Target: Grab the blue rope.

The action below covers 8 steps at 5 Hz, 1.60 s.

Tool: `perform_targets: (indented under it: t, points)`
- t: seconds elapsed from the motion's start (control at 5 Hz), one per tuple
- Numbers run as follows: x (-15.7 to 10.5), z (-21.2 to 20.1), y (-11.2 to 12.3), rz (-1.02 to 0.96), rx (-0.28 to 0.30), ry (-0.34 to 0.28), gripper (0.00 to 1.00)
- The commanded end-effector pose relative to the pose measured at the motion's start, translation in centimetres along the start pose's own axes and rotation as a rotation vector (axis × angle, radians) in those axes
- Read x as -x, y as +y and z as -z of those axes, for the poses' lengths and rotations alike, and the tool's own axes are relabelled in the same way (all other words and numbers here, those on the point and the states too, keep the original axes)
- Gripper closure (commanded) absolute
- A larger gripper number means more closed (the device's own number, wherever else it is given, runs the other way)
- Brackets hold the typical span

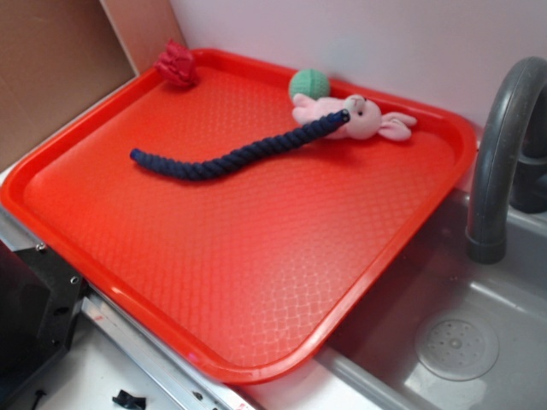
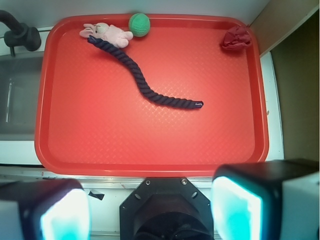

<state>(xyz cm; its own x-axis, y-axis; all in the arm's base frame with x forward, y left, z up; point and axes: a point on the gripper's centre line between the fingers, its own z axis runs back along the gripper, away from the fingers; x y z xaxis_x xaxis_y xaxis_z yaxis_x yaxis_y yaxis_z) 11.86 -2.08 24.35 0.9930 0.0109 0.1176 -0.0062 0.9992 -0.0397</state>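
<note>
Blue rope (image 2: 145, 89) stretched in a lazy S across the far half of the red tray (image 2: 150, 145), one end draped over the pink bunny (image 2: 107, 34) at the back rim, the other end free on bare tray near the middle. Green ball (image 2: 139, 23) just beside the bunny, red fabric lump (image 2: 236, 38) alone in the other back corner, well apart from everything. Tray itself half on the white worktop (image 1: 94, 376), half overhanging the grey sink (image 1: 479, 333) beside the tap.

Claw (image 2: 150, 212) high above the near edge of the tray, pads wide apart (glowing teal at either side of the wrist view) and nothing between them. Probably parked there to take in the whole layout before committing.

Best target by this reading: the middle run or the free end, flat on open tray with nothing alongside to snag. Far end riskier, bunny likely to come along. Needs a forward reach, a descent, pads straddling the strand crosswise
</note>
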Motion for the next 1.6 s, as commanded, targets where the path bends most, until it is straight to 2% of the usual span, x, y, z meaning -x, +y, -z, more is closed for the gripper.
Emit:
perform_targets:
  t: [0.0, 0.2, 0.4, 0.6, 0.8, 1.0, 1.2, 1.4]
  points:
    - [0.0, 0.0, 0.0, 0.0, 0.0, 0.0, 0.0]
    - [-2.2, 1.2, -0.4, 0.034, -0.023, -0.071, 0.0]
    - [-4.2, 2.6, -0.6, 0.118, -0.018, -0.162, 0.0]
    - [-7.7, 5.9, -1.3, 0.17, -0.09, -0.133, 0.0]
    - [-10.5, 9.5, -1.4, 0.167, -0.127, -0.107, 0.0]
    - [-11.9, 13.0, -1.4, 0.191, -0.083, -0.073, 0.0]
    - [-12.2, 16.4, -1.0, 0.22, -0.088, -0.042, 0.0]
    - [-12.2, 19.6, -0.2, 0.199, -0.059, 0.019, 0.0]
